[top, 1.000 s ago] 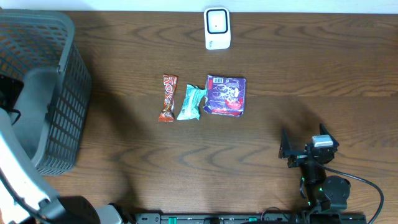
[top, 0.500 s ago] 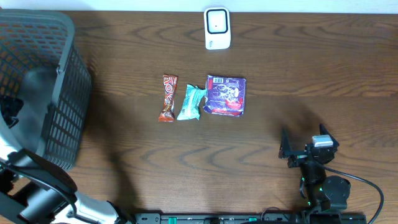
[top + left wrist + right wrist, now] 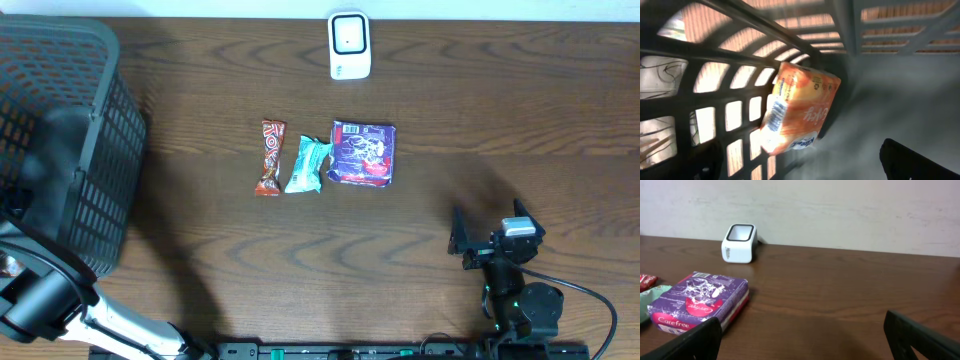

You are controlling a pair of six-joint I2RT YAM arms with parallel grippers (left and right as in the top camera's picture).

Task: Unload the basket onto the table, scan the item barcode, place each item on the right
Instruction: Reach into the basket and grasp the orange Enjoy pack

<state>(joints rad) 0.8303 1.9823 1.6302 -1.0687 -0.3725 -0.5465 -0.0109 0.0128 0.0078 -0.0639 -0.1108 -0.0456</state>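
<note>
Overhead and wrist views. Against the view a second earlier, the left arm (image 3: 60, 300) lies lower, across the near left corner, and no longer reaches up along the left edge; the grey mass inside the basket (image 3: 90, 150) shows at a slightly different spot. Everything on the table (image 3: 500, 120) is where it was, and the right arm has not moved.

Left to right: one dark mesh basket stands at the left end of the table. Inside it, one orange packet (image 3: 800, 107) leans tilted against the mesh wall, its printed label facing the left wrist camera. The left hand (image 3: 805, 170) is spread, near the packet but apart from it, with one dark finger (image 3: 920, 160) clear at the lower right.

At mid-table three items lie in a row, just beside one another: one chocolate bar (image 3: 270, 157), one teal packet (image 3: 308, 165) and one purple pack (image 3: 362, 153). One white scanner (image 3: 349, 45) stands beyond them at the far edge.

The right hand (image 3: 802, 340) rests low at the near right, spread and holding nothing, well apart from the row.
</note>
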